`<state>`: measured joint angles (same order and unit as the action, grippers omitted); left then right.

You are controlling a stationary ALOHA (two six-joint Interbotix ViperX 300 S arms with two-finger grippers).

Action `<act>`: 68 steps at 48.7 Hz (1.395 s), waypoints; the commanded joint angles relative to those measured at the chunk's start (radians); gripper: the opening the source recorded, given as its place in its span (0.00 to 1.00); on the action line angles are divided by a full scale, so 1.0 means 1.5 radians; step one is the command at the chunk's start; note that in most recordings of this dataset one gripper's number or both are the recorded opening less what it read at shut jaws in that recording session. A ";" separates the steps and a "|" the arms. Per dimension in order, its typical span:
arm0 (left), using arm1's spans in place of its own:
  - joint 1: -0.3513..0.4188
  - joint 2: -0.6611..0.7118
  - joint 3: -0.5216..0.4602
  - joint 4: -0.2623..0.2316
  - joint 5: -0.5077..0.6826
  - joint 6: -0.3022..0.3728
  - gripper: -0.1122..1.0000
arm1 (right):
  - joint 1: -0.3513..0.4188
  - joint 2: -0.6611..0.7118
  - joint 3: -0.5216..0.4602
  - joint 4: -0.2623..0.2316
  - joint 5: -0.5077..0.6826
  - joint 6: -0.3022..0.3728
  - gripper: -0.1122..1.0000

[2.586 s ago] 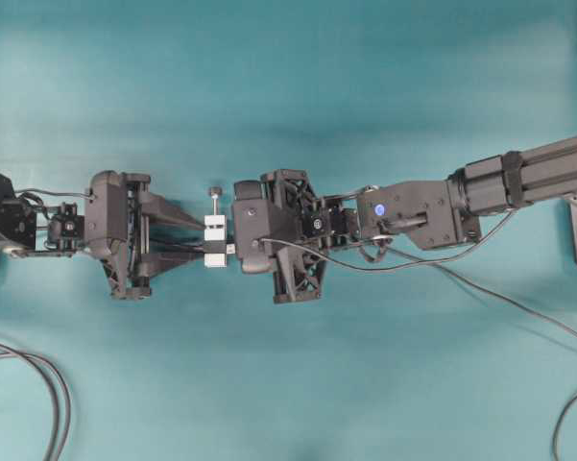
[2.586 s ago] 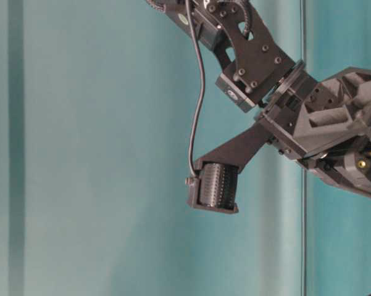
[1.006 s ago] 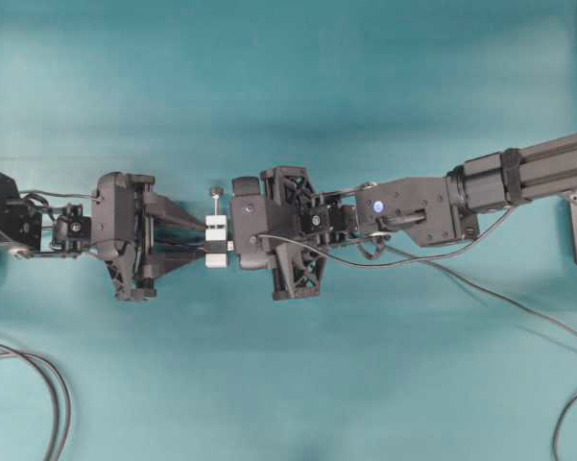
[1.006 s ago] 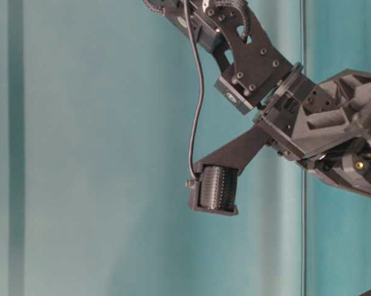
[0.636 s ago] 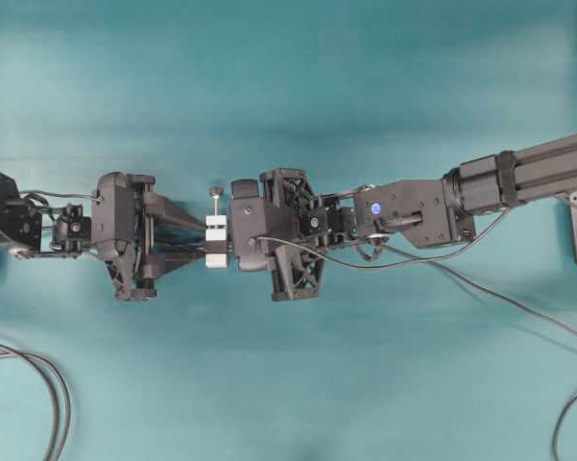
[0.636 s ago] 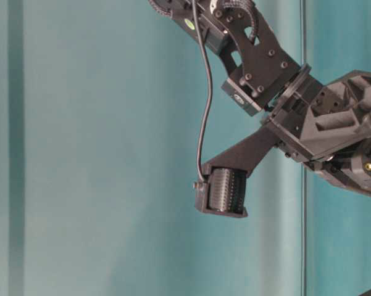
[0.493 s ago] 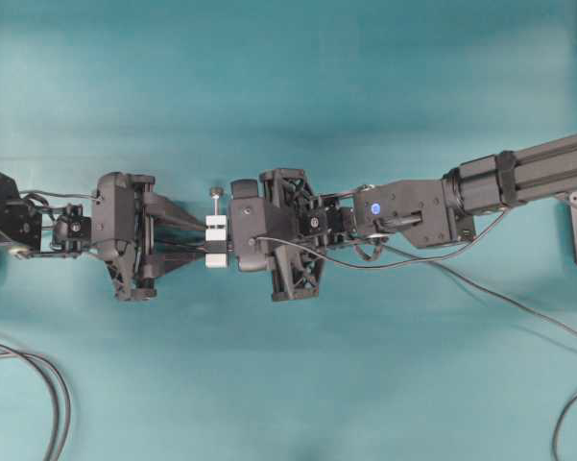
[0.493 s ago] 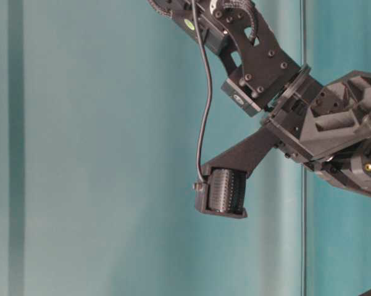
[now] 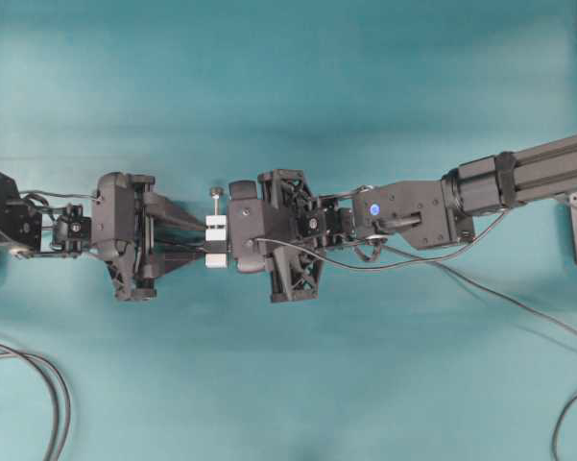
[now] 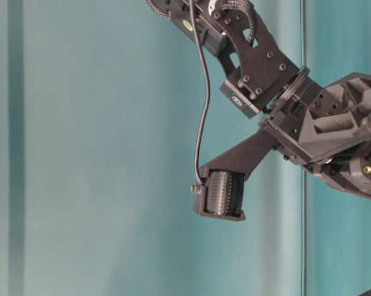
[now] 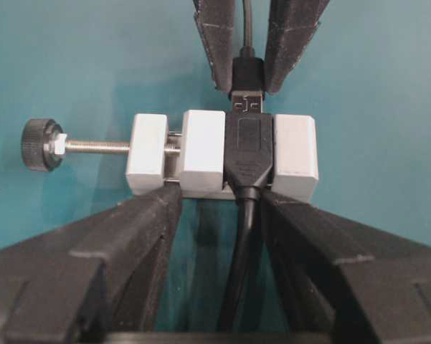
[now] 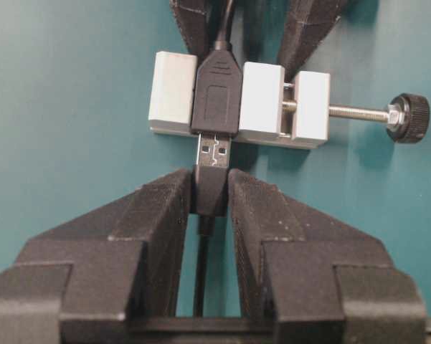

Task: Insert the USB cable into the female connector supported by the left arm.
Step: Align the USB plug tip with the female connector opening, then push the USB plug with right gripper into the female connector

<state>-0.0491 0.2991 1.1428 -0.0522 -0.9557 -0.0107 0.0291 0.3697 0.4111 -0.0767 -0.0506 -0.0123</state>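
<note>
The right gripper (image 12: 211,193) fingers pinch the USB cable (image 12: 211,190) plug, its metal tip partly in the female connector (image 12: 216,89). The left gripper (image 11: 219,208) fingers, spread wide, hold the white block near the counter's (image 9: 288,86) middle

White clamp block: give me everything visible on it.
The white clamp block looks like matte plastic: three white jaw pieces on a steel screw with a black knurled knob. It clamps the black female connector. The left gripper fingers press its near side. It sits level over the teal table.
</note>
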 commanded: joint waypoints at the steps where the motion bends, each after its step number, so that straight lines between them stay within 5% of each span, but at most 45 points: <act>1: -0.008 -0.005 -0.026 0.002 0.002 0.003 0.67 | 0.007 -0.016 -0.033 -0.002 -0.011 -0.001 0.29; 68: -0.010 -0.006 -0.015 0.002 -0.004 0.001 0.66 | 0.007 -0.053 0.031 -0.002 -0.029 -0.016 0.29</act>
<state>-0.0537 0.3022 1.1290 -0.0522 -0.9541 -0.0123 0.0368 0.3313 0.4556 -0.0767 -0.0859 -0.0353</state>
